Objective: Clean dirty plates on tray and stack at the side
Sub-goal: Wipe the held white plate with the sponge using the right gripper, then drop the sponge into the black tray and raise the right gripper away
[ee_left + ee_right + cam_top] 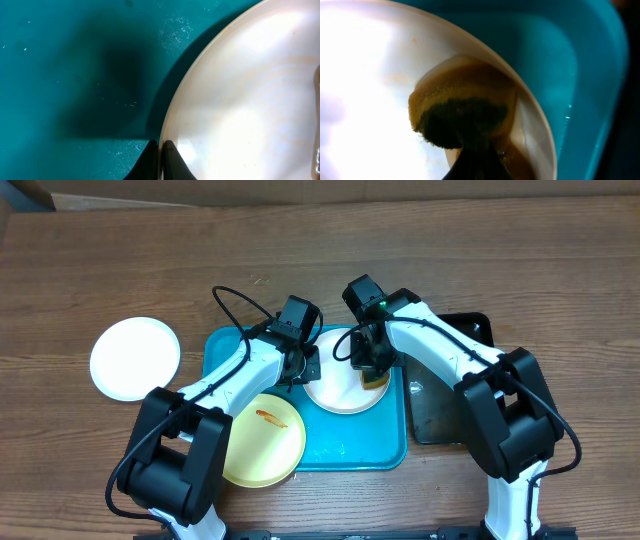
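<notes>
Turquoise tray [345,448], two white plates [135,358] [338,392], pale yellow plate [255,450], orange smear [270,418], sponge [460,112] seemingly yellow-green

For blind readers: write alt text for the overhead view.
A white plate on a turquoise tray is being wiped: the left gripper pinches its rim, the right gripper presses a sponge on it. A smeared yellow plate overhangs the tray's corner; a second white plate lies on the table.

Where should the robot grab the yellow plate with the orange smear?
Probably by its thin rim on the near-left side, where the pale yellow plate overhangs the turquoise tray's corner. It is flat, so only the edge fits between a tool's fingers.
</notes>
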